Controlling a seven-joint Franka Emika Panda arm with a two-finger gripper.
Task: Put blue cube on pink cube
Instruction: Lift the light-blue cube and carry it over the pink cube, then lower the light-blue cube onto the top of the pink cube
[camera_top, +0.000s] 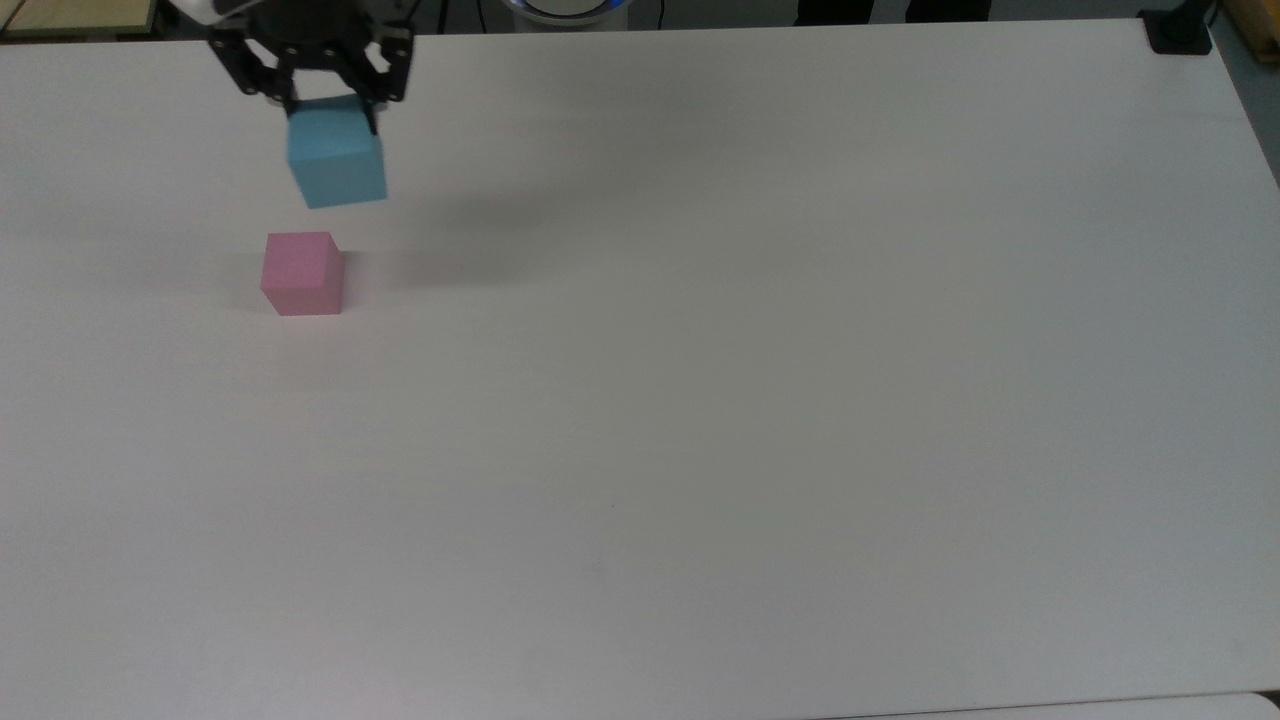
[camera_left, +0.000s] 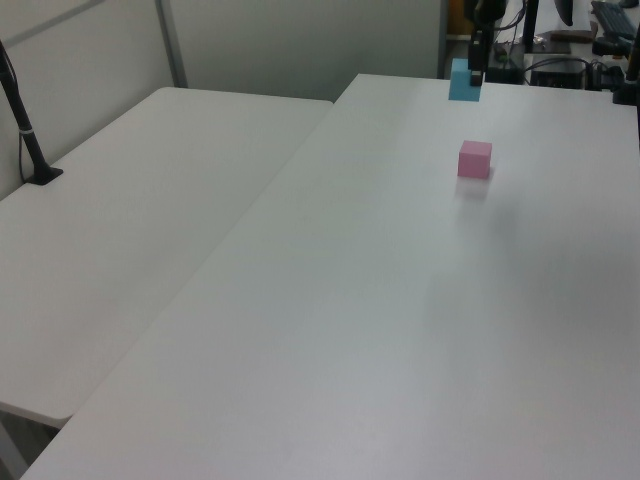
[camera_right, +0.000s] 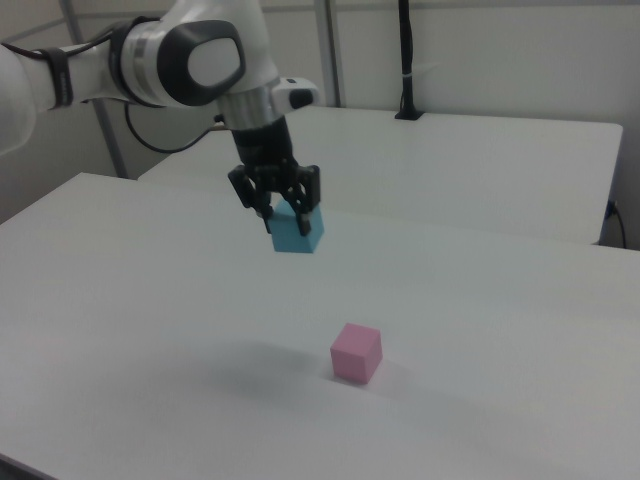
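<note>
While the gripper (camera_right: 285, 212) pinches the blue cube (camera_right: 297, 231) aloft, the pink cube (camera_right: 356, 353) sits on open table (camera_right: 480, 330), far from its edges.

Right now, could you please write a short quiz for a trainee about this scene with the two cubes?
1. True or false: the blue cube rests on the white table.
2. What does the gripper hold?
3. In the top view, the pink cube appears: A) above the blue cube, B) below it, C) far to its right.

Key:
1. False; it hangs in the air.
2. The blue cube.
3. B.
</note>
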